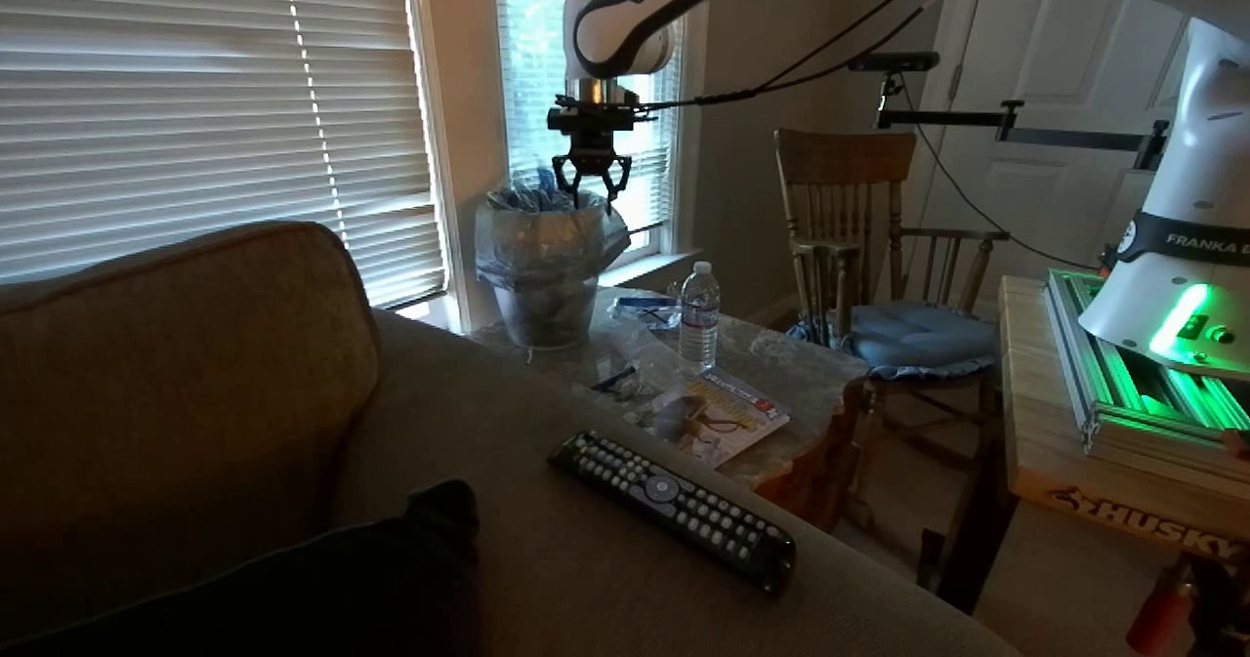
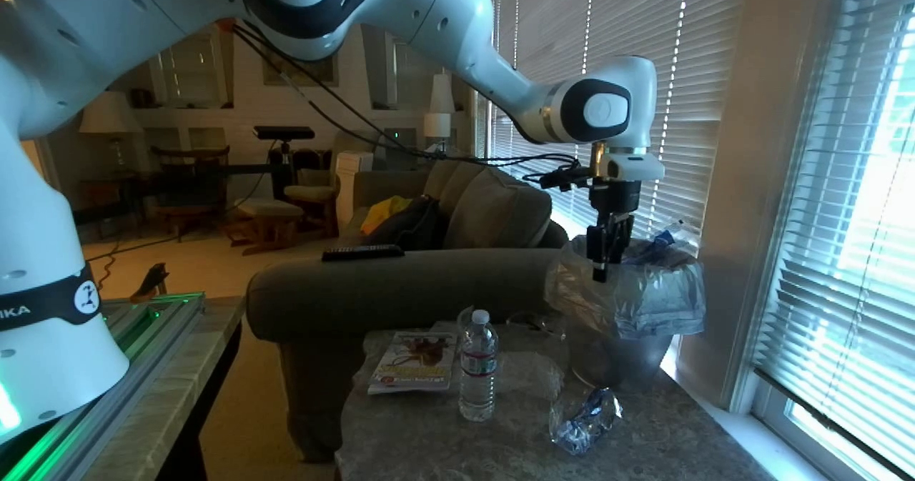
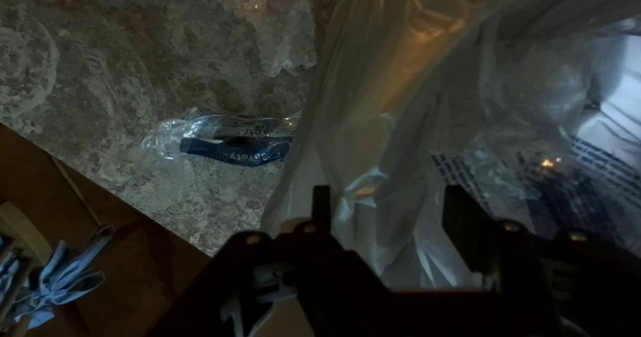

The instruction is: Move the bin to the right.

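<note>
Black pincer point(image 1: 593, 200) is held partly spread, nothing gripped, at rim of round, plastic-lined grey-silver bin point(image 1: 540, 276), seated far left on mottled-grey tabletop point(image 1: 803, 366) in an exterior view.

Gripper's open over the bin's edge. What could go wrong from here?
The open gripper appears to straddle loose liner on the bin, so it may catch mostly plastic, which could slip or tear.
A crumpled wrapper lies near the bin on the table and might get dragged along.
The water bottle stands upright on the same table; a swinging bin could topple it.
</note>
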Action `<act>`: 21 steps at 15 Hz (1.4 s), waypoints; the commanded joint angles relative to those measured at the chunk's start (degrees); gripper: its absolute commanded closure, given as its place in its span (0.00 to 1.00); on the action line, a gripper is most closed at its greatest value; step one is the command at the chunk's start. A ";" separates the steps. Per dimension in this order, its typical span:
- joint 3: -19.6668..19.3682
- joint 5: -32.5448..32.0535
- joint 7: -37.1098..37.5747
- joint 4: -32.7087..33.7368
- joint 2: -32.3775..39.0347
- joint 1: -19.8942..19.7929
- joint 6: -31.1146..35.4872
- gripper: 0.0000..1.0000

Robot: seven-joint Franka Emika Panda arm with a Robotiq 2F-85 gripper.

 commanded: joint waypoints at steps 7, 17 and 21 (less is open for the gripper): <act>-0.07 1.38 0.54 2.79 1.22 0.15 -1.28 1.00; -0.65 2.38 0.79 0.51 -0.16 -2.32 -0.67 0.98; -1.11 3.51 1.58 -0.73 -0.71 -4.14 -0.47 0.98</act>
